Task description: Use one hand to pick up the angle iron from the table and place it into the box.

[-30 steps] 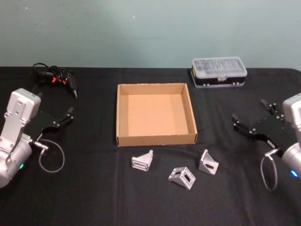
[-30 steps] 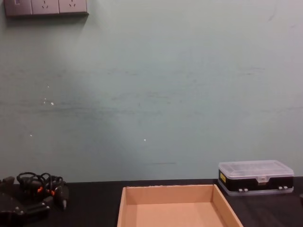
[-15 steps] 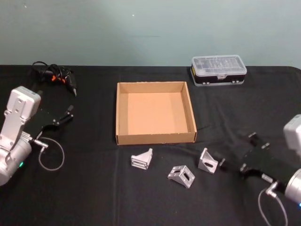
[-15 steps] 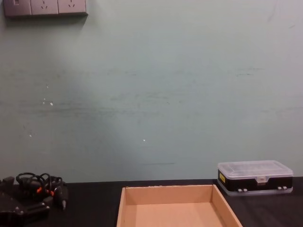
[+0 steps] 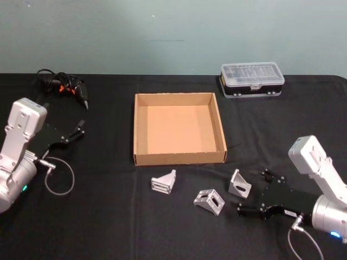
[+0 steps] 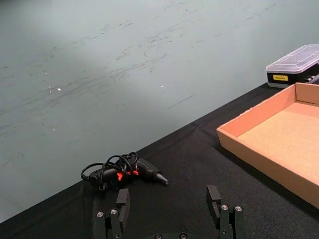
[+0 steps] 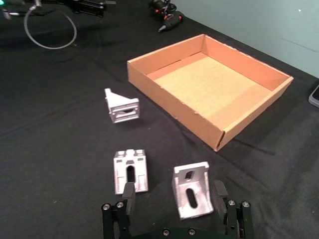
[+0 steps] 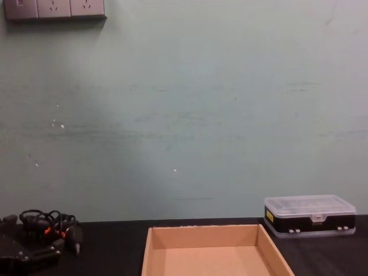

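Note:
Three silver angle irons lie on the black table (image 5: 108,227) in front of the box: one on the left (image 5: 164,182), one in the middle (image 5: 209,202), one on the right (image 5: 239,184). The tan cardboard box (image 5: 179,158) is empty. My right gripper (image 5: 254,190) is low over the table, open, with the right-hand angle iron (image 7: 192,190) just ahead of it between its fingers (image 7: 219,191); the other two (image 7: 130,170) (image 7: 123,105) lie beyond. My left gripper (image 5: 80,130) hangs open at the table's left side.
A black plastic case with a clear lid (image 5: 252,81) stands behind the box to the right. A black tool with orange marks and coiled cable (image 5: 62,86) lies at the back left. A thin cable loop (image 5: 58,176) hangs by the left arm.
My right arm has swung down and inward from the table's right side, and its open gripper now sits low beside the right-hand angle iron. The left arm has hardly moved.

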Action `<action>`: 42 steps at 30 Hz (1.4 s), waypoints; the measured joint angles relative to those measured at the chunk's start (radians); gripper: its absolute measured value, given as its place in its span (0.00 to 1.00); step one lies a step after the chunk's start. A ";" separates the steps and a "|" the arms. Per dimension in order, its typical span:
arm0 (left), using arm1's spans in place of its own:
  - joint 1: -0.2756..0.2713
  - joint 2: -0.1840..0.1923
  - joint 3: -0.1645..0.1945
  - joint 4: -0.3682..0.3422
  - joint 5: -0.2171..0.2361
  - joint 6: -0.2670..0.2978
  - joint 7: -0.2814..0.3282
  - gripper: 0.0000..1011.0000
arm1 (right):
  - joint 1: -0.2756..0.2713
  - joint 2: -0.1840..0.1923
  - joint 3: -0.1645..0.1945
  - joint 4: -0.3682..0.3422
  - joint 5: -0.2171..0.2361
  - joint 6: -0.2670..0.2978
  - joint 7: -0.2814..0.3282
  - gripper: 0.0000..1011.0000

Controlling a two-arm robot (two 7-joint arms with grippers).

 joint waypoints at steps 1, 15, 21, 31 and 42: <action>0.000 0.000 0.000 0.000 0.000 0.000 0.000 1.00 | 0.013 -0.008 -0.002 0.011 -0.005 0.007 0.006 0.99; 0.000 0.000 0.000 0.000 0.000 0.000 0.000 1.00 | 0.096 -0.087 -0.019 0.098 -0.057 0.048 0.047 0.99; 0.000 0.000 0.000 0.000 0.000 0.000 0.000 1.00 | 0.109 -0.108 -0.018 0.117 -0.073 0.070 0.048 0.99; 0.000 0.000 0.000 0.000 0.000 0.000 0.000 1.00 | 0.116 -0.120 -0.012 0.128 -0.085 0.080 0.051 0.99; 0.000 0.000 0.000 0.000 0.000 0.000 0.000 1.00 | 0.114 -0.117 -0.012 0.125 -0.082 0.078 0.051 0.80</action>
